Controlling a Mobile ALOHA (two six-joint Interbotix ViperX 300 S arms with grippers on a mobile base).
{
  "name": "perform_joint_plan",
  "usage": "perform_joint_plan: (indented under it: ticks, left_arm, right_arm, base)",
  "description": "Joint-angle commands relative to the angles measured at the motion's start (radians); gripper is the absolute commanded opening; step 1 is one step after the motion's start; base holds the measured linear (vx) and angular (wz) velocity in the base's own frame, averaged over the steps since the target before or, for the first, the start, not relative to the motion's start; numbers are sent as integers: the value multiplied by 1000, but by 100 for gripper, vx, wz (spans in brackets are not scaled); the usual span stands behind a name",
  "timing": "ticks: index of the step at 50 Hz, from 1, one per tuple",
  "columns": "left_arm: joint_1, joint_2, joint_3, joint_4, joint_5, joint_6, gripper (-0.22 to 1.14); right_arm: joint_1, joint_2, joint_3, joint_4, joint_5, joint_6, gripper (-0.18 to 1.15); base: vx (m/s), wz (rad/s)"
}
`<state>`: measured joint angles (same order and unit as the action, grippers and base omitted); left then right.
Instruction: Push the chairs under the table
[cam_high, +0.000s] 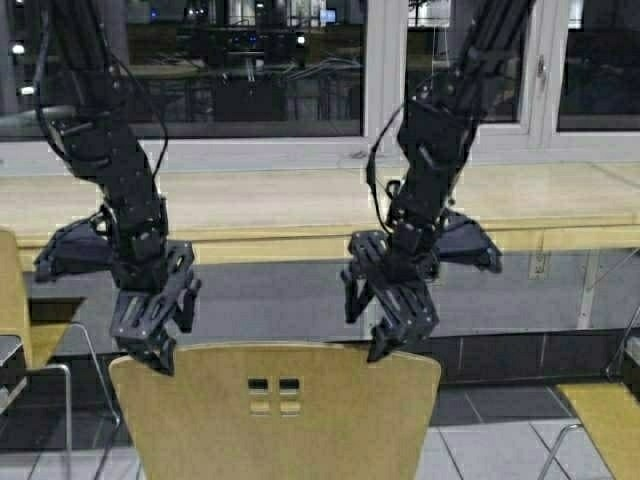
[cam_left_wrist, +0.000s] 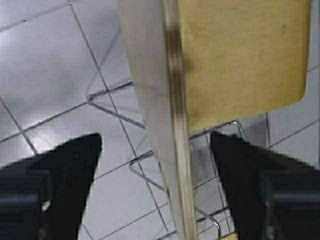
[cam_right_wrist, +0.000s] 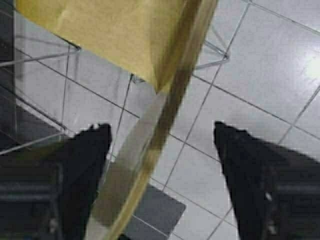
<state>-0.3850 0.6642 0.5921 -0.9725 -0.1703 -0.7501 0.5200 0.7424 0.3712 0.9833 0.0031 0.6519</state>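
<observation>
A tan plywood chair with small square cutouts stands in front of me, its backrest top at the bottom of the high view. My left gripper is open and straddles the backrest's left top corner; in the left wrist view the backrest edge runs between my spread fingers. My right gripper is open over the right top corner, with the backrest edge between its fingers. The table is the long pale-wood top beyond the chair, under the windows.
Another tan chair shows at the left edge and a chair seat at the lower right. Chrome tube legs stand on the grey tiled floor. Window frames rise behind the table.
</observation>
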Motion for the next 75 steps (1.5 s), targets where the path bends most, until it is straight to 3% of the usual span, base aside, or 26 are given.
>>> perform_joint_plan:
  ticks: [1,37,44,51,55,75]
  left_arm:
    - [5,26,-44,-2,-3,0,98]
    - [25,273,-295,0,3,5,93]
    - [29,276,-304,2,6,5,64]
    - [34,275,-305,2,18,5,20]
    - [35,273,-307,0,20,5,1]
    - [37,299,-359,-2,20,2,3]
  right_arm:
    - [-6,23,-52,2,14,-2,95]
    - [-51,301,-279,3,92,-38,92]
    - [-55,299,-279,2,91,-40,70]
    - [-55,299,-278,0,91,-41,21]
    - [-57,296,-276,0,94,-41,0]
    - [-80,281,-282,-8,91,-43,4]
  base:
    - [1,0]
    - [0,0]
    - [0,0]
    - [0,0]
    - [2,3]
    - [8,4]
